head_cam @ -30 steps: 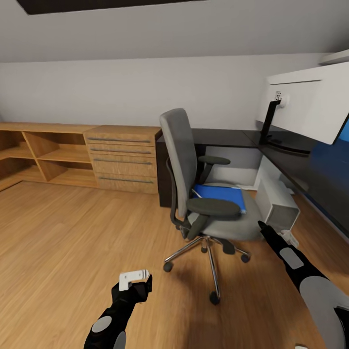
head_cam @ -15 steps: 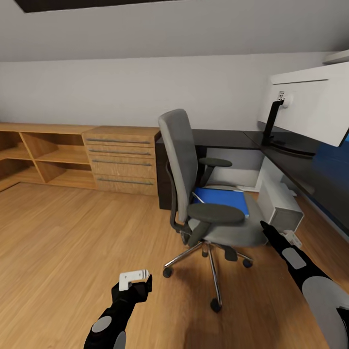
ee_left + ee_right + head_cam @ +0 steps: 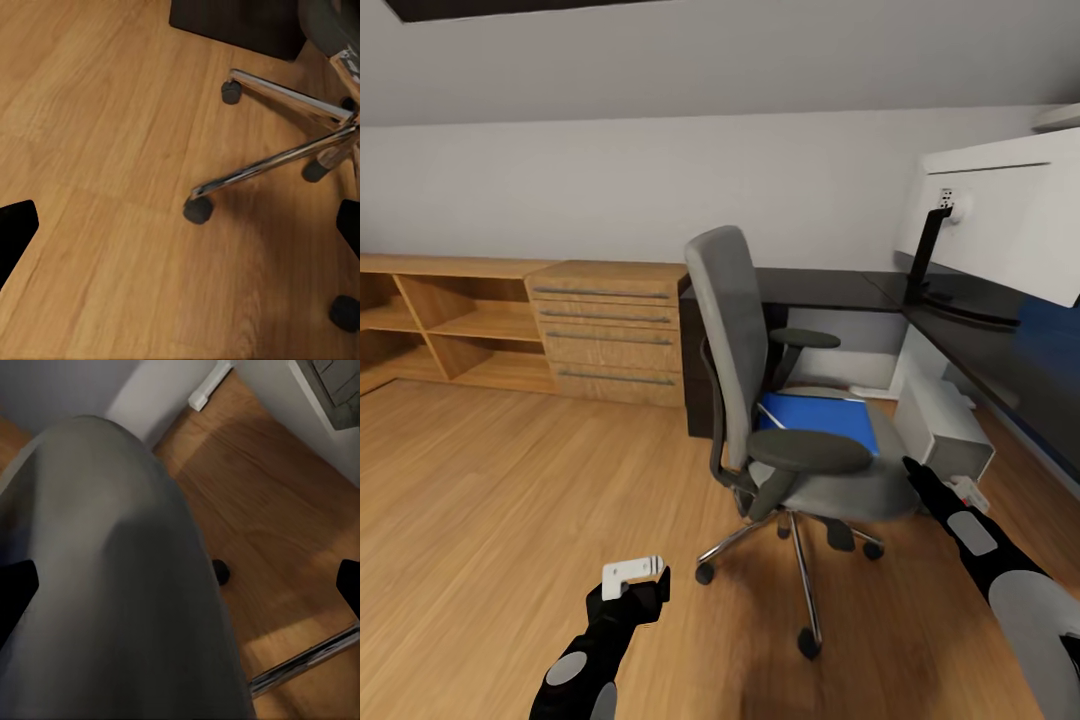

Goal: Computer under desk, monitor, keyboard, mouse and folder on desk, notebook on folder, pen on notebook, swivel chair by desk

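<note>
Lying flat on the seat of the swivel chair point(image 3: 760, 400), the blue folder point(image 3: 820, 410) could slide off if the right gripper point(image 3: 912, 470), fingers spread and empty at the seat's edge, nudges the castered chair away; the left gripper point(image 3: 630, 580) hangs released over the floor point(image 3: 480, 500).

The head camera looks forward and down across the room at the swivel chair point(image 3: 790, 400) beside the desk point(image 3: 960, 330). The left wrist camera faces down, close over the chair's chrome base point(image 3: 285, 154) and floor point(image 3: 97, 150). The right wrist camera sits very near the chair's grey seat point(image 3: 112, 577); all 3 views share the chair.
</note>
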Controlling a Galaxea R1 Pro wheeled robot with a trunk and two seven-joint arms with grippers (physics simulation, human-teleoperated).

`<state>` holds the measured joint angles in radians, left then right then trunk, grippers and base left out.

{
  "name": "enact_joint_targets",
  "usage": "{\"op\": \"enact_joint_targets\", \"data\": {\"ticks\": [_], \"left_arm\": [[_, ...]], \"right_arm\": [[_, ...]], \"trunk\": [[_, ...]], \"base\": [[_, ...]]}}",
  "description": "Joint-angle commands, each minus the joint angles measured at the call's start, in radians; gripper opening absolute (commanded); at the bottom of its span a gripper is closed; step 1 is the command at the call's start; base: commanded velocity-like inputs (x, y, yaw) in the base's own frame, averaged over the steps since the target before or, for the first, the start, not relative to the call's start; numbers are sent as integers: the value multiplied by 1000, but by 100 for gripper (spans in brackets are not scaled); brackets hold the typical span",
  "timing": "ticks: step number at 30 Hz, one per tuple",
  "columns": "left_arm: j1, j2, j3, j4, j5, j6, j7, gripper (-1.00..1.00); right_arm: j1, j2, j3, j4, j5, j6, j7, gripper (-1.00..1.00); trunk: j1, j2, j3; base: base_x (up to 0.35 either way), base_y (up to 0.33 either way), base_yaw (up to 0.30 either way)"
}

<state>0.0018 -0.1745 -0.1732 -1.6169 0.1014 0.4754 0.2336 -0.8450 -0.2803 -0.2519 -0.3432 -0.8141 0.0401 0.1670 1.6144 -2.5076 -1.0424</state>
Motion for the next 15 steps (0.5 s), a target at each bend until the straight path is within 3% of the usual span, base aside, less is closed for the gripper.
{"op": "enact_joint_targets", "data": {"ticks": [1, 11, 15], "left_arm": [[0, 0, -2, -1, 11, 3, 9, 100], [0, 0, -2, -1, 11, 3, 9, 100], [0, 0, -2, -1, 11, 3, 9, 100]], "right_arm": [[0, 1, -1, 1, -10, 4, 5, 100], [0, 0, -1, 1, -10, 7, -6, 100], [0, 1, -1, -1, -12, 8, -53, 100]], "trunk": [[0, 0, -1], [0, 0, -1], [0, 0, -1]], "base": [[188, 0, 0], [49, 0, 0], [142, 0, 0]]}}
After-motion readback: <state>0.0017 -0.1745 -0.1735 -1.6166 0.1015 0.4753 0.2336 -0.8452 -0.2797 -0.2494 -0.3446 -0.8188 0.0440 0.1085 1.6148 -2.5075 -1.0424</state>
